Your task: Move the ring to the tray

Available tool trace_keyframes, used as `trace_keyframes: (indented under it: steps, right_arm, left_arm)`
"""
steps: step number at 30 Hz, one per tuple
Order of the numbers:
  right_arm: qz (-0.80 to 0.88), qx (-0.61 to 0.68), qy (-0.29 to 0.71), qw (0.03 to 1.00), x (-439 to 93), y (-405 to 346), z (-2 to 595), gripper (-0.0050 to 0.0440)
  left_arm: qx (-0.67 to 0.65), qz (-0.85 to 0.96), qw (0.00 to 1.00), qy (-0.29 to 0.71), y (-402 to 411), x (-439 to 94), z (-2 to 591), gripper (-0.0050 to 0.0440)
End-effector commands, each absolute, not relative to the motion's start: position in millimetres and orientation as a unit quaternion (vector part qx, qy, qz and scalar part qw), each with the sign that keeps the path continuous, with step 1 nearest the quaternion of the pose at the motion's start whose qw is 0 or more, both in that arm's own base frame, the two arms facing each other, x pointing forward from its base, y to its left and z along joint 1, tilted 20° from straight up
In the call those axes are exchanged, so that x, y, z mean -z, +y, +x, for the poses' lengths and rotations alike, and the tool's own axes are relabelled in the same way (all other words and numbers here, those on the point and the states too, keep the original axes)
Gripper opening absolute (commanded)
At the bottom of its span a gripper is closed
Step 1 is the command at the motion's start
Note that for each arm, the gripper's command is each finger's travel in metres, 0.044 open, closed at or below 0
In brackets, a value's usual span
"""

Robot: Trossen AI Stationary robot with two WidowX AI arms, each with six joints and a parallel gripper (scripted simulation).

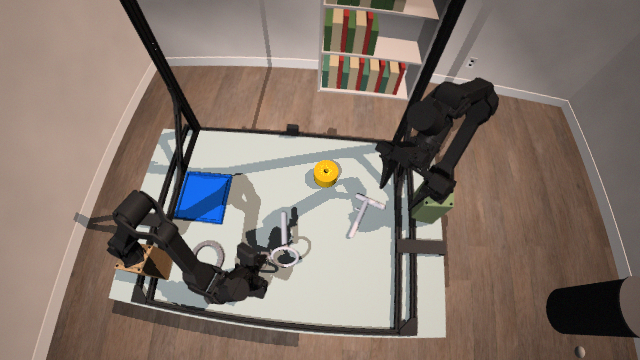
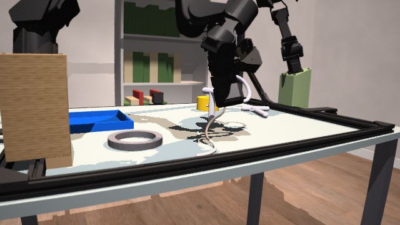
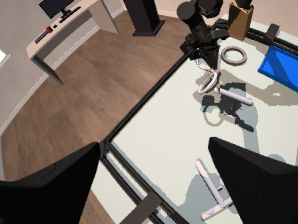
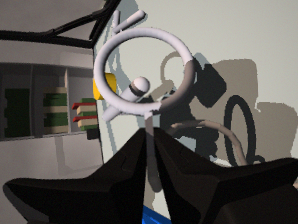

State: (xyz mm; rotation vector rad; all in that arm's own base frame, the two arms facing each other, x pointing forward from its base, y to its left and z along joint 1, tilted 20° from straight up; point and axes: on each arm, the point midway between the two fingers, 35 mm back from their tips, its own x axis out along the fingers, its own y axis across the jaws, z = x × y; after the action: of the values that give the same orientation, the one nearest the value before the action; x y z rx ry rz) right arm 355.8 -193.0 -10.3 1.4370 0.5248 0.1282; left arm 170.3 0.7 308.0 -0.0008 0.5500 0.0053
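Observation:
My right gripper is shut on the line of a thin white ring. It holds the ring tilted, above the table near its front edge. The white stake stands just behind the ring; its tip shows through the ring in the right wrist view. The blue tray lies flat and empty at the table's left side. My left gripper is open and empty, raised over the far right edge.
A thick grey ring lies flat between the tray and my right arm. A yellow cylinder and a white T-piece lie further back. A black frame borders the table.

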Motion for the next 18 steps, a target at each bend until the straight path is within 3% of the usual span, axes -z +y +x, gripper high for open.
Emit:
trace_keyframes:
  steps: [1, 18]
  right_arm:
    - [0.646, -0.062, 0.235, 0.724, -0.5, -196.4, 355.3, 0.0]
    - [0.646, -0.062, 0.235, 0.724, -23.8, -202.8, 349.8, 0.0]
  left_arm:
    - [0.0, 0.0, 0.962, 0.273, 0.0, -307.3, 169.9, 0.04]
    - [0.0, 0.0, 0.962, 0.273, 0.0, -307.3, 169.9, 0.04]
